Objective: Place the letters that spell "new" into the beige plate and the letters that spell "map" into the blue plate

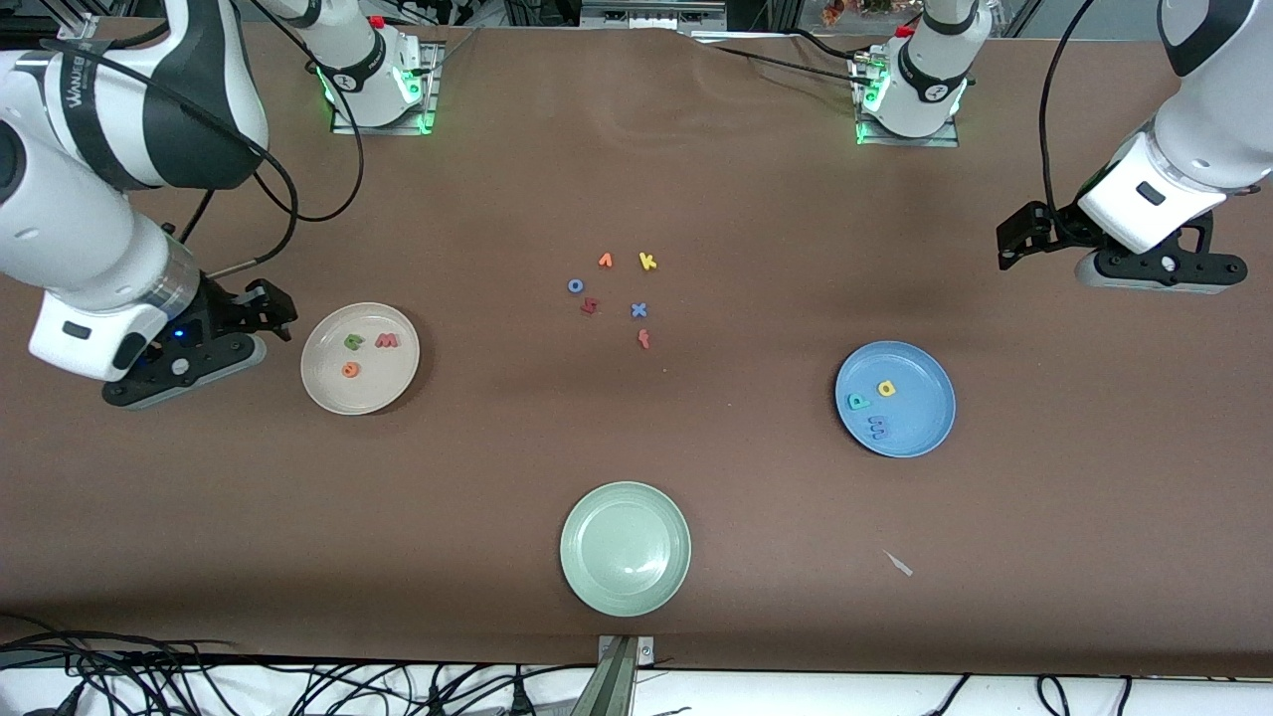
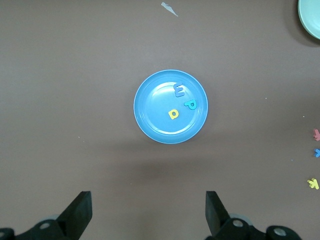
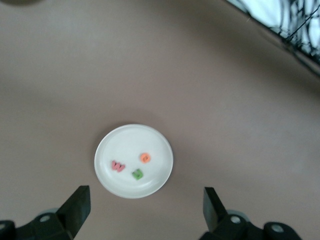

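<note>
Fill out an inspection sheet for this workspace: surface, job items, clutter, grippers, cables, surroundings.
Surface: brown table, a small pale scrap nearer the front camera than the blue plate.
Job items: beige plate holds green, red and orange letters; blue plate holds yellow, teal and blue letters.
Clutter: six spare letters mid-table; green plate with nothing in it.
Grippers: left gripper open, empty, above the table beside the blue plate; right gripper open, empty, beside the beige plate.
Cables: black leads along both arms; a tangle at the front edge.
Surroundings: two more robot arms and equipment at the far edge.

three plates [image 1: 360,396], twelve foam letters [image 1: 638,310]
</note>
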Robot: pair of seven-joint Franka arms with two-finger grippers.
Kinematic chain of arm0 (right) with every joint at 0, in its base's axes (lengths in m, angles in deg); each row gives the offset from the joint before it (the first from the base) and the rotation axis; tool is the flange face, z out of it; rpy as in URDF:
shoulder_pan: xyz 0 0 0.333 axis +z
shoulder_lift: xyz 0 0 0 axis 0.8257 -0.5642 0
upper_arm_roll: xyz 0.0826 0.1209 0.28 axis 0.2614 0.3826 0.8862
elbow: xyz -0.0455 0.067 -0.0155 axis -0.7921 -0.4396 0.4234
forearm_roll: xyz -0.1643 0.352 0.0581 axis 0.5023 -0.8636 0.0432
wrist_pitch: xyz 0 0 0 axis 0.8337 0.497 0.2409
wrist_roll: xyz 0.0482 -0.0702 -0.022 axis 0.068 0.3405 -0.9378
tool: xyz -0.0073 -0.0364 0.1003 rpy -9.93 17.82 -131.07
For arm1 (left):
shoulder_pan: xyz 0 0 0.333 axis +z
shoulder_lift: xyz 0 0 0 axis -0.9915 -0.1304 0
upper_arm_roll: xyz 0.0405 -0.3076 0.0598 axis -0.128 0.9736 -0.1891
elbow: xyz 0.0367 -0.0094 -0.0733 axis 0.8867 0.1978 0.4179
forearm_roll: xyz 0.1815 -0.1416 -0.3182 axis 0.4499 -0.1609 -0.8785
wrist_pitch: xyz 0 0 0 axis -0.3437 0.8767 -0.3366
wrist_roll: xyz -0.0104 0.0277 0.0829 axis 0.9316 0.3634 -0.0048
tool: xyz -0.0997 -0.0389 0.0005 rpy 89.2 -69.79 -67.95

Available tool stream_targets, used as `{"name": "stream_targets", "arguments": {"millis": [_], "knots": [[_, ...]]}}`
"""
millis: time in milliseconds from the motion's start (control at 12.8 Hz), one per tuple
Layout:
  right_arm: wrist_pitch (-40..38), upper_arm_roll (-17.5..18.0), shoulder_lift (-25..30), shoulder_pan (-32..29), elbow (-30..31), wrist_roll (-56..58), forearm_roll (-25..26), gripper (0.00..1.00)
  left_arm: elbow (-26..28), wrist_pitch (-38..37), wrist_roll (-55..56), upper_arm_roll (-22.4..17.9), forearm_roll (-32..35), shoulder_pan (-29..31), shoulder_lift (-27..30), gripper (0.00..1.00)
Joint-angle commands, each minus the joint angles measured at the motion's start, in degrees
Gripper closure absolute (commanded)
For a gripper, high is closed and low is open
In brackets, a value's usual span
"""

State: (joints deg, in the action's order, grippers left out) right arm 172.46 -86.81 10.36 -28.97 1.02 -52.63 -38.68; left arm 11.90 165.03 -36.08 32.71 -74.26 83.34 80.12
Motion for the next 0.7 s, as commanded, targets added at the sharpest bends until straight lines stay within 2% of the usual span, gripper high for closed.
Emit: {"name": "stream_targets", "arguments": {"millis": [0, 78, 156, 234, 624], "knots": [[0.5, 5.2, 10.1, -6.5, 11.1, -0.3, 0.4, 0.00, -1.8, -1.4, -1.0, 0.1, -0.2, 0.0, -0.8, 0.00], [2.5, 7.3, 13.3, -8.7, 15.4, -0.5, 0.6, 0.00, -1.8, -1.4, -1.0, 0.1, -0.1, 0.0, -0.8, 0.00], [3.1, 11.5, 15.0, -12.4, 17.3, -0.5, 0.6, 0.00, -1.8, -1.4, -1.1, 0.1, -0.2, 0.0, -0.8, 0.00], [2.5, 13.4, 15.8, -14.3, 17.3, -1.1, 0.6, 0.00, -1.8, -1.4, -1.1, 0.1, -0.1, 0.0, -0.8, 0.00], [-2.3, 12.9, 16.3, -14.6, 13.5, -3.1, 0.4, 0.00, -1.8, -1.4, -1.0, 0.1, -0.1, 0.0, -0.8, 0.00]]}}
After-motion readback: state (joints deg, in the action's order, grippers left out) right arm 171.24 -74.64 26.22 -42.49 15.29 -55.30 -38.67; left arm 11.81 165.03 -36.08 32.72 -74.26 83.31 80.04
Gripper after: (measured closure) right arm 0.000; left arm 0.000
